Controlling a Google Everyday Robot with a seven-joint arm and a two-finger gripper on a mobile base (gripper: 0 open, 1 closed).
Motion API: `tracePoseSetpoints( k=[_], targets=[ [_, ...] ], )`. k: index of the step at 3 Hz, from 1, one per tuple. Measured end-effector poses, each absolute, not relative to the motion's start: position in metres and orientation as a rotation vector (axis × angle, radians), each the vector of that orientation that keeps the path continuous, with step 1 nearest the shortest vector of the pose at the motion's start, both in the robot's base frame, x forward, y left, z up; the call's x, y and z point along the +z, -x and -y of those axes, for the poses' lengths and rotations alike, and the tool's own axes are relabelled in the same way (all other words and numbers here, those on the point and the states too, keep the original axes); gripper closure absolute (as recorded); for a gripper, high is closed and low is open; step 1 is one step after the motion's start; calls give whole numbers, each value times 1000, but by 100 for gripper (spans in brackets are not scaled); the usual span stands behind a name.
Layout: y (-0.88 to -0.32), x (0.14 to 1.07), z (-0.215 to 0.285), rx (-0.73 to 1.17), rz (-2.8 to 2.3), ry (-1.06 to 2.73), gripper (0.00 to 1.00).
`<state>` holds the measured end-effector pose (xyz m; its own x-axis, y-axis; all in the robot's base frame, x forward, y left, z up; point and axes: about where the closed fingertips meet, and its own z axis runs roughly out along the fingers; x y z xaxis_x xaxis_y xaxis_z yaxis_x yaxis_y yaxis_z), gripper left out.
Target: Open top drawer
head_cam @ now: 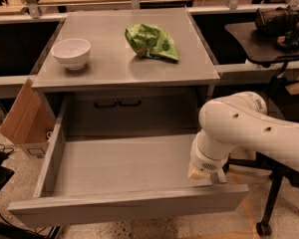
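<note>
Camera view: your gripper (202,172) sits at the right wall of the open top drawer (124,208) (its grip I cannot tell), probably for pulling.

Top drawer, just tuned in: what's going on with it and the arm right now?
The top drawer stands pulled far out of the cabinet, its shallow grey inside in full view. The robot's white arm reaches in from the right, with the gripper down at the drawer's right front corner, mostly hidden under the wrist. A white bowl and a crumpled green bag sit on the cabinet top, away from the arm. The opening looks essentially done.
</note>
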<state>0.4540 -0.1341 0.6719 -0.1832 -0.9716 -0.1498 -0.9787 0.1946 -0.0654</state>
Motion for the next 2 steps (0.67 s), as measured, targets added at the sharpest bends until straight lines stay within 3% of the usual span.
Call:
tracePoseSetpoints(
  k=[2],
  targets=[
    [-453, 673, 135, 62, -2300, 1899, 36]
  ],
)
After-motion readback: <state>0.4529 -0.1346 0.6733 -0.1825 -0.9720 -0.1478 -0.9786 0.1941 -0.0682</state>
